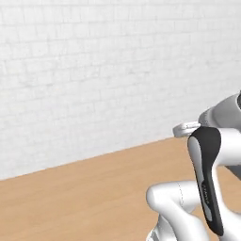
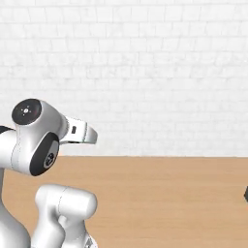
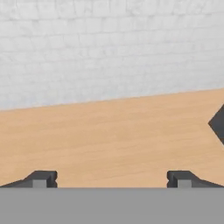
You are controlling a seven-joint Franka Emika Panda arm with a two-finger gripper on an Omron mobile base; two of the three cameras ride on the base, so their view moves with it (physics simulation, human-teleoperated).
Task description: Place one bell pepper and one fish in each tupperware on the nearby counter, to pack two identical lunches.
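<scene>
My gripper (image 3: 112, 180) is open, its two dark fingertips (image 3: 41, 179) far apart with nothing between them. It faces a bare stretch of wood-coloured surface (image 3: 109, 131) that runs up to a white brick wall (image 3: 109, 48). I cannot tell whether this surface is the counter or the floor. The bell pepper, the fish and the tupperware are out of view. The folded white arm (image 1: 207, 179) rises at the lower right of the left base view, and the arm (image 2: 36, 135) rises at the lower left of the right base view.
A dark corner of some object (image 3: 218, 124) pokes in at the right edge of the hand view. The dark corner (image 2: 246, 194) also touches the right edge of the right base view. The white brick wall (image 2: 145, 72) closes off the far side.
</scene>
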